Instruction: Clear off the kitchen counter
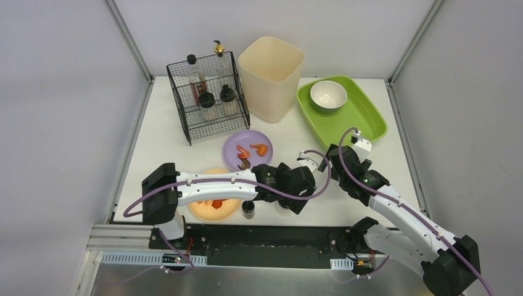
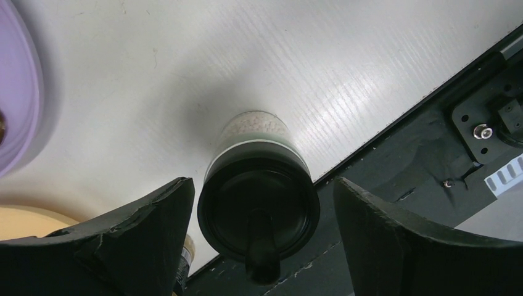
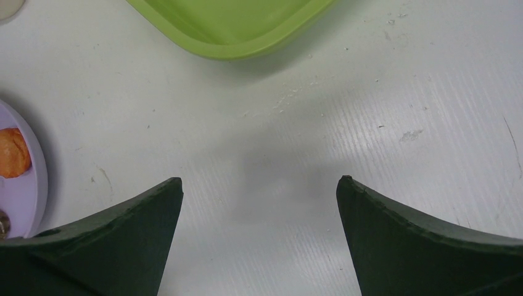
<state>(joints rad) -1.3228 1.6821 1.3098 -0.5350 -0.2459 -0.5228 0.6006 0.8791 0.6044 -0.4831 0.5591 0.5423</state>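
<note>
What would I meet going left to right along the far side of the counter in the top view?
Left to right: black wire rack → tall cream bin → green tray, with a white bowl inside it.

Bright, even light; soft shadows, close foregrounds blurred.

Left arm [image 1: 210, 182] and right arm [image 1: 401, 206] bend inward; left hand [image 2: 260, 182] and right hand [image 3: 259, 179] spread open, apparently low.
</note>
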